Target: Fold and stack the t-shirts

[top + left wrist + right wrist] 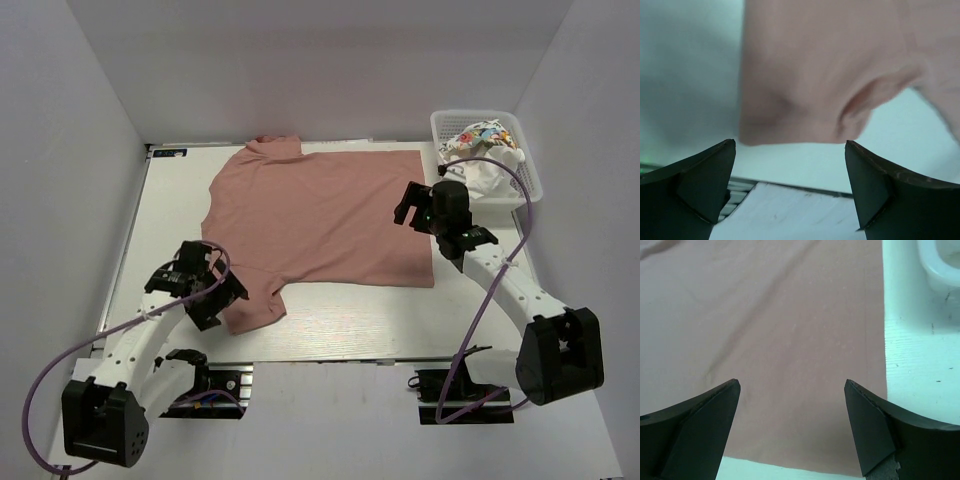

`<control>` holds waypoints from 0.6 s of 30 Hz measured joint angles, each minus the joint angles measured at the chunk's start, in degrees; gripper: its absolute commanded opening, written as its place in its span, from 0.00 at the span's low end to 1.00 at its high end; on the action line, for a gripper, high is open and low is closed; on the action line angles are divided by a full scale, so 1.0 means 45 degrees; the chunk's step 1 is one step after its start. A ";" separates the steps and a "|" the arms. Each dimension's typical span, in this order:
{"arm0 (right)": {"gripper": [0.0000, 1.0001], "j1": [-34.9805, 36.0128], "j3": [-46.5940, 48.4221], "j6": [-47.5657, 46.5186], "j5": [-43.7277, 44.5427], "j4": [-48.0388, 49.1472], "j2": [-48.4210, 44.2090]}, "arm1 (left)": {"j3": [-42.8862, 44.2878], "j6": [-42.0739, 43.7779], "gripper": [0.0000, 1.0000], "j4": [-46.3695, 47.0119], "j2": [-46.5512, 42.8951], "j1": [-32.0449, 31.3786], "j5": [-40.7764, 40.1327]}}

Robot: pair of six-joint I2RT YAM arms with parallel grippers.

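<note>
A dusty pink t-shirt (320, 215) lies spread flat on the white table, plain side up, no print showing. Its near left sleeve (255, 308) points to the front edge. My left gripper (222, 292) is open and empty, just left of that sleeve; the left wrist view shows the sleeve end (805, 90) beyond my fingers. My right gripper (412, 208) is open and empty above the shirt's right part; the right wrist view shows pink cloth (790, 340) under it. A white t-shirt (490, 172) and one with multicoloured print (478, 134) lie crumpled in the basket.
The white plastic lattice basket (530, 165) stands at the back right corner of the table, its rim also in the right wrist view (935, 270). Grey walls close in the left, back and right. The table's front edge (330, 358) runs between the arm bases.
</note>
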 measured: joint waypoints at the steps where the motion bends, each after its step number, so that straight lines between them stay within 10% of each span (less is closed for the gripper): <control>1: 0.90 -0.0010 0.0000 0.0019 0.0126 0.0029 -0.0078 | -0.0238 -0.0121 1.00 -0.0146 0.0029 0.0000 0.0087; 13: 0.90 -0.0092 -0.0345 0.0189 0.0466 0.0039 -0.0126 | -0.1535 -0.1098 0.92 0.0301 0.1996 -0.0005 0.0350; 18: 0.90 -0.0136 -0.0350 0.0277 0.0520 -0.0034 -0.0165 | -0.1307 -0.1234 0.70 0.0262 0.3011 -0.0005 0.0272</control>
